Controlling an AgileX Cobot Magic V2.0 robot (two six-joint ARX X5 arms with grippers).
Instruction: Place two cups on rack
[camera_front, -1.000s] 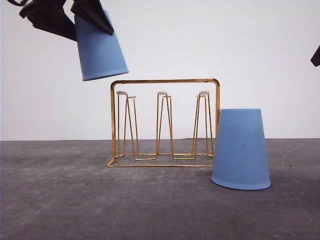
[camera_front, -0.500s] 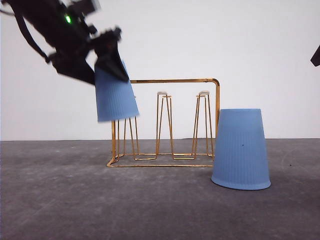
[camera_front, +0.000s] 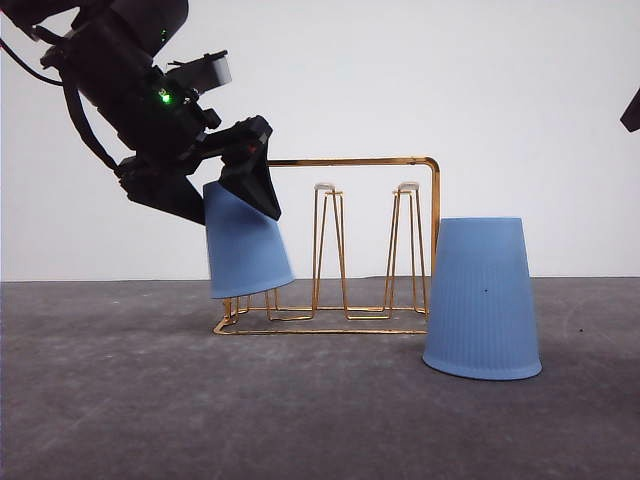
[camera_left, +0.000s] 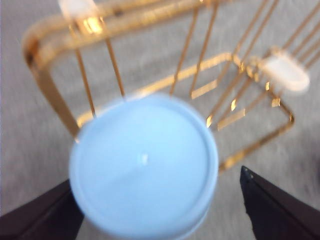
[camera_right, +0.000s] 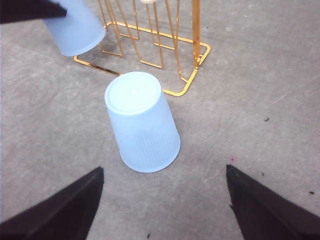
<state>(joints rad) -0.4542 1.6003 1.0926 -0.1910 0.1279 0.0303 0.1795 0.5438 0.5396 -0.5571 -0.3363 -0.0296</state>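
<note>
one cup (camera_front: 245, 250) sits upside down over the rack's (camera_front: 330, 245) left end; the other cup (camera_front: 483, 298) stands upside down on the table (camera_front: 300, 410) just right of it

No readable text in any view

Neither light blue cup (camera_front: 481, 300) bears a word, number or logo on its ribbed side or flat base, and the gold wire rack (camera_front: 389, 317) carries no label (its white prong tips are blank too). The left gripper (camera_front: 240, 190) shows a small green light on its dark body, but no lettering can be made out there.
</note>
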